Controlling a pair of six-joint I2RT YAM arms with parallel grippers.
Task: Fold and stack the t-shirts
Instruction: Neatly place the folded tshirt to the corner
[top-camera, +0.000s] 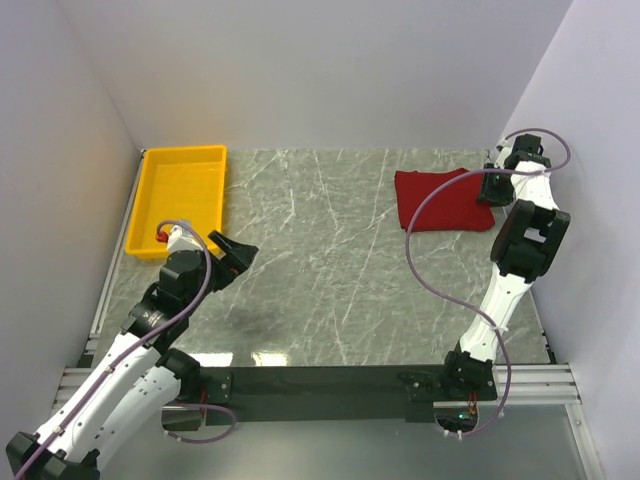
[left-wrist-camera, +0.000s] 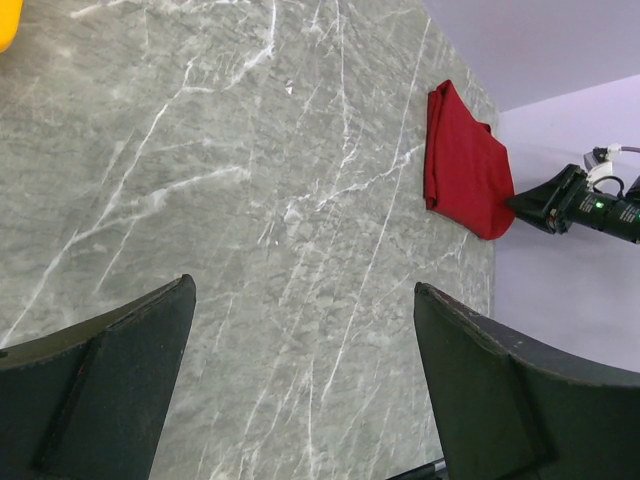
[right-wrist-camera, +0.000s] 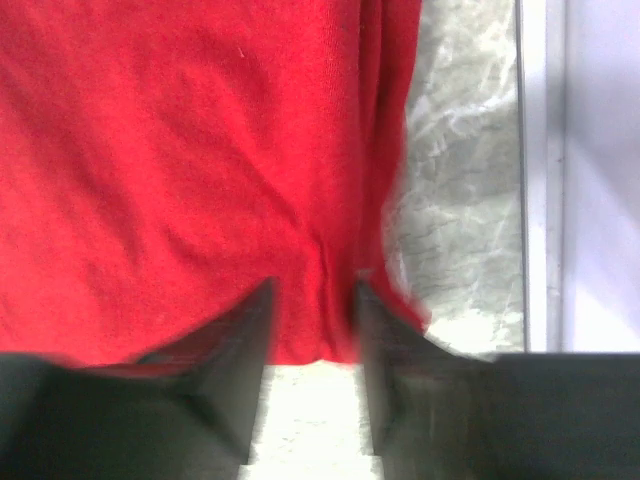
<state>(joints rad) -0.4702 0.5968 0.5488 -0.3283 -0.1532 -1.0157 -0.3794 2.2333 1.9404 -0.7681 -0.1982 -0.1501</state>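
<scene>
The dark red t-shirt (top-camera: 445, 200) lies folded into a flat rectangle at the far right of the marble table (top-camera: 320, 280). It also shows in the left wrist view (left-wrist-camera: 465, 165). In the right wrist view the t-shirt (right-wrist-camera: 180, 150) fills most of the frame. My right gripper (top-camera: 490, 187) is at the shirt's right edge. Its fingers (right-wrist-camera: 315, 290) are partly open and opening, with none of the red cloth pinched between them. My left gripper (top-camera: 238, 258) is open and empty above the left part of the table, far from the shirt. Bare marble shows between its fingers (left-wrist-camera: 304, 285).
A yellow plastic tray (top-camera: 180, 160) stands at the far left corner; its corner shows in the left wrist view (left-wrist-camera: 8, 20). White walls close in the table on the left, back and right. The right table edge rail (right-wrist-camera: 540, 170) runs just beside the shirt.
</scene>
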